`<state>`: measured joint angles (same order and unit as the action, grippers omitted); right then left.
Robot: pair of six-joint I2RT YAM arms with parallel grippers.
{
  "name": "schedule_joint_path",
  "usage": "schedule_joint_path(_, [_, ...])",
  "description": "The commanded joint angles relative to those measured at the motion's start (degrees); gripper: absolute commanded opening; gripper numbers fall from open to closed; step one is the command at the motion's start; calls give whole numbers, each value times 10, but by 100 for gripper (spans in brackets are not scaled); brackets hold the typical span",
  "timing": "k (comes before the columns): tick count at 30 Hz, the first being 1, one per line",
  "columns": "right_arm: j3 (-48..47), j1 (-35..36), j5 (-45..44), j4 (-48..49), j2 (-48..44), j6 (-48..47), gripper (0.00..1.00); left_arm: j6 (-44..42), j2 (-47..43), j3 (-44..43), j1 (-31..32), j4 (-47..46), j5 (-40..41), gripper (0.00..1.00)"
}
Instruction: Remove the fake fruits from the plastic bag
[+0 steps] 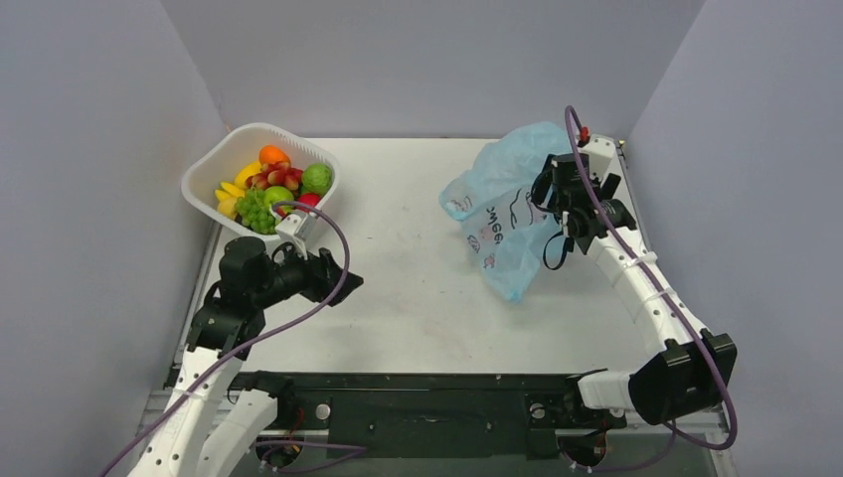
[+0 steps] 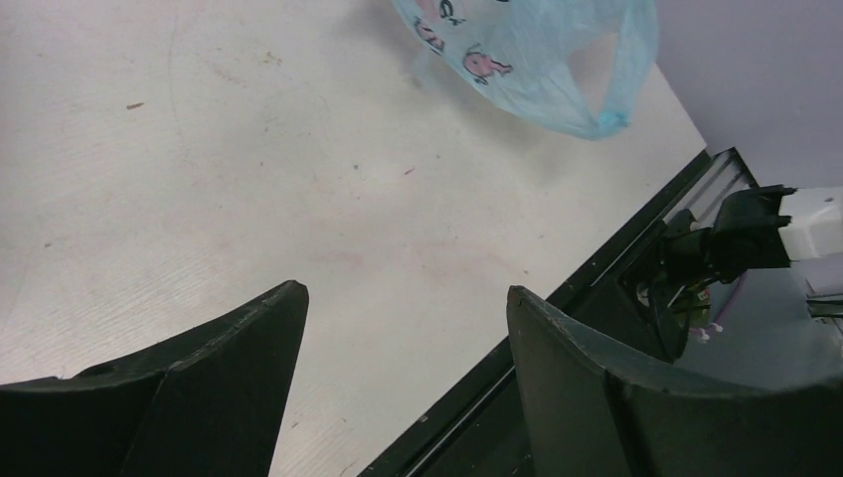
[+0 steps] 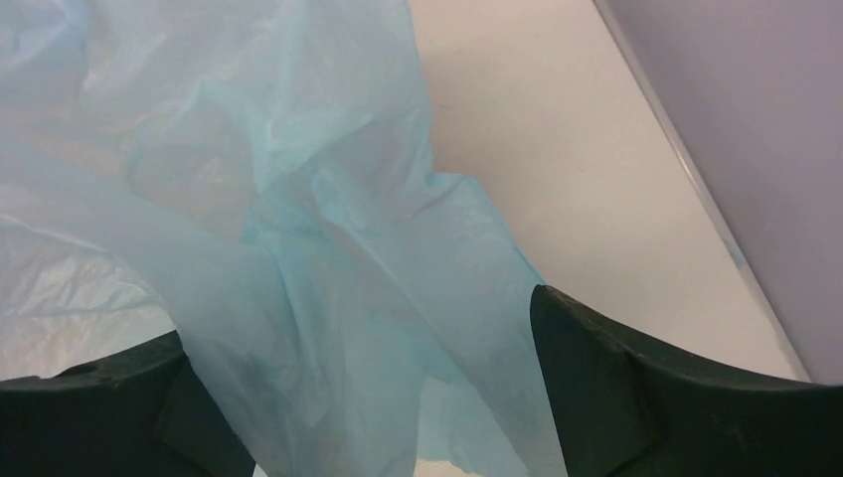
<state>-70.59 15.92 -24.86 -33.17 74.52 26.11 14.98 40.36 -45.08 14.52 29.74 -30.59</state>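
Note:
The light-blue plastic bag (image 1: 502, 204) is crumpled at the right of the table, printed side towards the middle. It also shows in the left wrist view (image 2: 537, 60). My right gripper (image 1: 544, 197) is at the bag's right side. Its jaws stand wide apart with the bag's film (image 3: 298, 248) draped between the fingers, around the gripper's middle (image 3: 358, 318). No fruit shows inside the bag. An orange (image 1: 273, 154), a red grape bunch (image 1: 279, 176) and a green grape bunch (image 1: 255, 211) lie in the white basket (image 1: 221, 159). The dark round fruit is not visible. My left gripper (image 1: 338, 283) is open and empty over bare table (image 2: 403, 290).
The basket at the back left also holds green apples (image 1: 317, 179), yellow fruit (image 1: 234, 191) and a red fruit. Grey walls close in three sides. A black rail (image 1: 427, 383) runs along the near edge of the table.

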Motion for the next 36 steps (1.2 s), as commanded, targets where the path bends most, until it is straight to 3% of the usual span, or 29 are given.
schedule_joint_path(1, [-32, -4, -49, -44, -48, -35, 85, 67, -62, 1, -1, -49, -24, 73])
schedule_joint_path(6, [41, 12, 13, -65, -179, -33, 86, 131, -124, 2, -3, -65, 10, 76])
schedule_joint_path(17, [172, 63, 120, -103, -474, -8, 87, 128, -145, -36, -3, -9, 101, 78])
schedule_joint_path(25, [134, 63, 88, -158, -552, 3, 88, 112, -155, -71, -3, 47, 163, 79])
schedule_joint_path(32, [143, 63, -1, -161, -634, 36, 88, 125, -194, -73, -3, 34, 207, 79])
schedule_joint_path(36, [149, 62, 0, -169, -647, 26, 88, 127, -205, -69, -3, 38, 214, 79])
